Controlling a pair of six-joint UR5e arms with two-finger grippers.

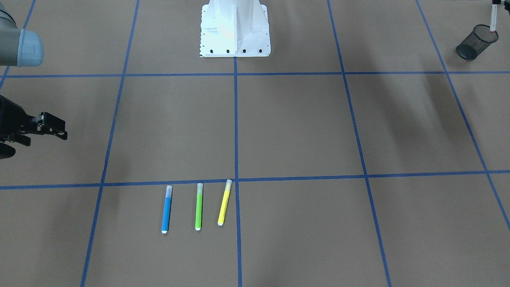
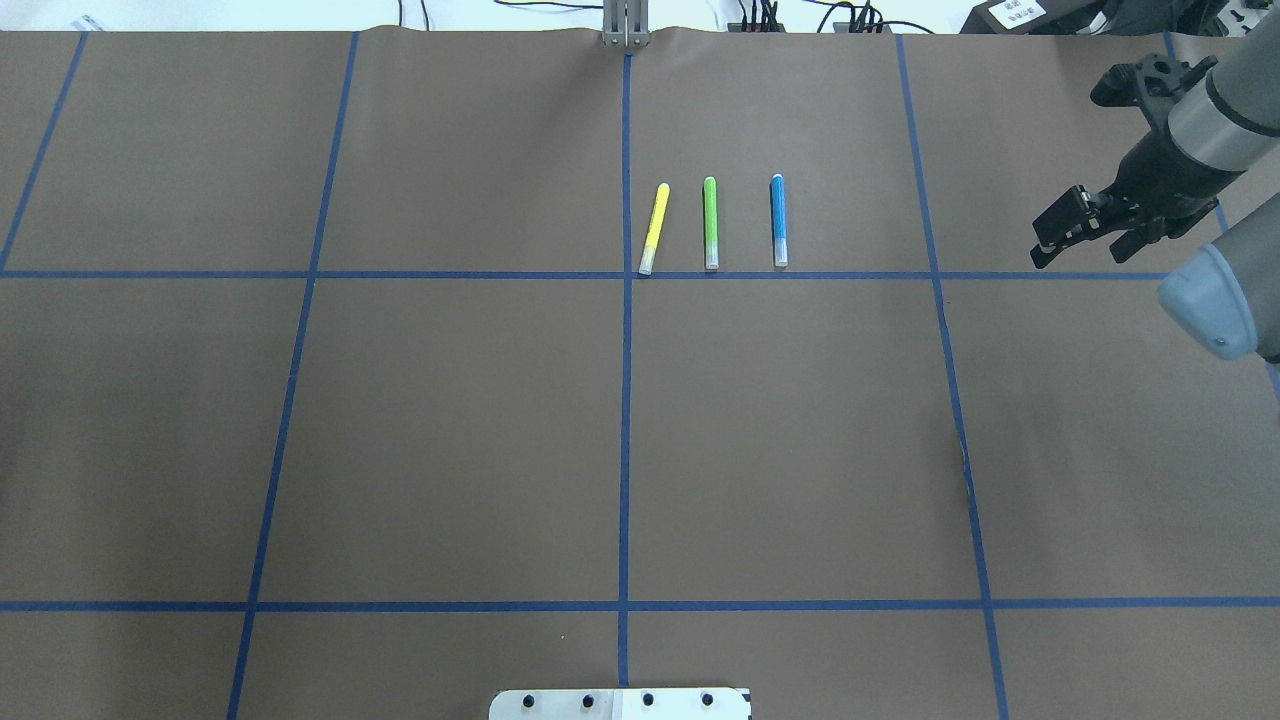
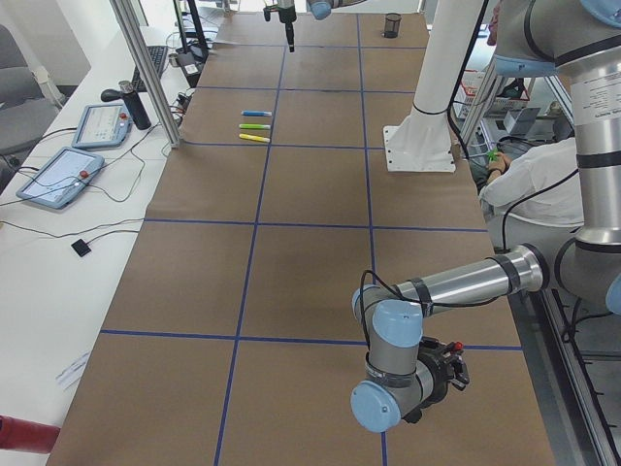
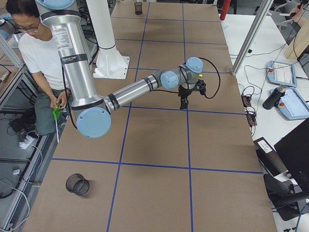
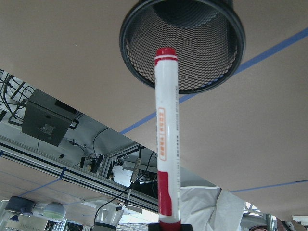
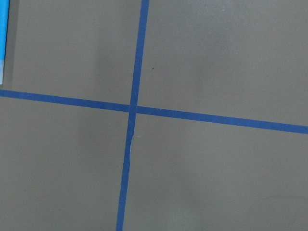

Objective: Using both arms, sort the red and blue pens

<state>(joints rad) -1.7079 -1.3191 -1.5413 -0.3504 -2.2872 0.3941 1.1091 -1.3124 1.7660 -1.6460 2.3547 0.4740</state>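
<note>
Closest in, level with the white base [image 2: 620, 705] at the worktop's [image 2: 450, 430] left end, the left end effector [image 5: 170, 226] is clamped on one red end of the marker [image 5: 166, 130]. The marker's free red end points at the mouth of a black mesh cup [image 5: 183, 43]; whether it has crossed the rim I cannot tell.

Farther out, on the right side, the right end effector [image 2: 1062, 228] hangs above the worktop with its fingers spread and nothing between them.

At about the same depth lie three parallel pens, apart from one another. The blue highlighter [image 2: 778, 220] is nearest that end effector but well apart from it, across a tape line [image 2: 925, 200]. Next come the green highlighter [image 2: 710, 222] and the yellow highlighter [image 2: 654, 228], all with their translucent caps toward the robot.
</note>
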